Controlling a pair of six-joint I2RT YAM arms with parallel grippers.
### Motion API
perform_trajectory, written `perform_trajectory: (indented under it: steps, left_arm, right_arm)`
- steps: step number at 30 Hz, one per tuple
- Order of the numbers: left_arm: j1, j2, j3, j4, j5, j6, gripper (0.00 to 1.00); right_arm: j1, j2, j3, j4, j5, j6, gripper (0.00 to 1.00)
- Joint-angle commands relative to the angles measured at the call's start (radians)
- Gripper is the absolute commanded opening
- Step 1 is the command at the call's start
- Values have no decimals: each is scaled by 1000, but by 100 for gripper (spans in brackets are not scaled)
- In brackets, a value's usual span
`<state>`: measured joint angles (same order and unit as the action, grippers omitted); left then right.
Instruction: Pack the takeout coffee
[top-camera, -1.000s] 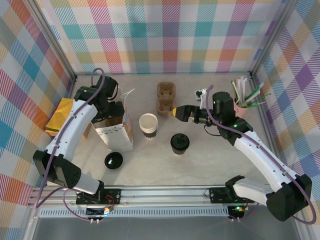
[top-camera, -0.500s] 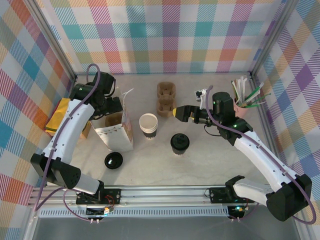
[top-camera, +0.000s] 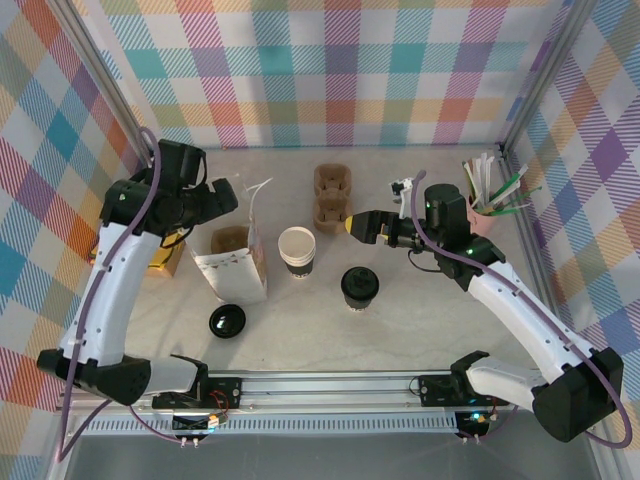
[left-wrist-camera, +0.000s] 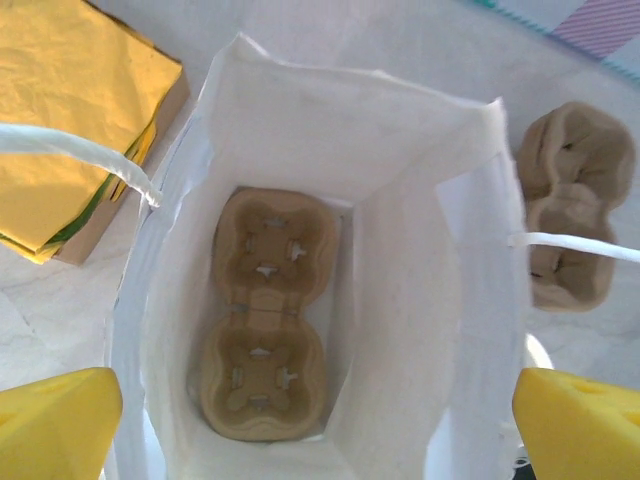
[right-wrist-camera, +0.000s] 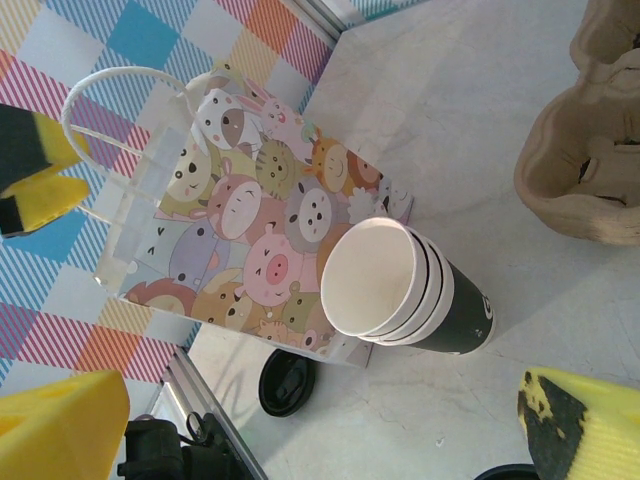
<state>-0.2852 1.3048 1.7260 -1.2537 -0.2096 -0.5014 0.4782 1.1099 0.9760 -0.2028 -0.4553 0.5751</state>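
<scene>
The takeout coffee (top-camera: 359, 287), a cup under a round black lid, stands on the table near the middle. My right gripper (top-camera: 353, 227) hovers open just behind it and holds nothing; in its wrist view its yellow fingertips (right-wrist-camera: 60, 430) frame a stack of open white cups (right-wrist-camera: 390, 280). Over the mouth of the white paper bag (top-camera: 235, 265) my left gripper (top-camera: 220, 197) stands open and empty. Looking down from the left wrist, the bag (left-wrist-camera: 420, 300) holds a brown cup carrier (left-wrist-camera: 265, 315) flat on its bottom, between wide-apart yellow fingertips (left-wrist-camera: 55, 420).
The stack of open cups (top-camera: 297, 250) stands right of the bag. A loose black lid (top-camera: 227, 321) lies in front of it. More brown carriers (top-camera: 333, 195) lie behind the cups. A pink holder of straws (top-camera: 487, 205) is at the far right, gold packets (left-wrist-camera: 70, 130) left of the bag.
My left gripper has lifted up and back out of the bag toward the left, its jaws a little wider. The carrier now shows inside the bag. The right arm is still.
</scene>
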Motion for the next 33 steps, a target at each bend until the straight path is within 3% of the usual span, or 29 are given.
perform_trajectory:
  steps: [1,7,15,33]
  left_arm:
    - [12,-45,27,5,5,17,100]
    - [12,-114,32,-40,-82,35,100]
    - [12,-186,20,-136,-161,32,100]
    - [12,-316,-102,-211,-101,62,91]
  right_arm:
    - [9,18,16,19,-20,11,99]
    - [34,52,62,-16,-4,-5,99]
    - [140,155,172,-86,78,-55,99]
    - [312,440,424,-336,325,-146,97]
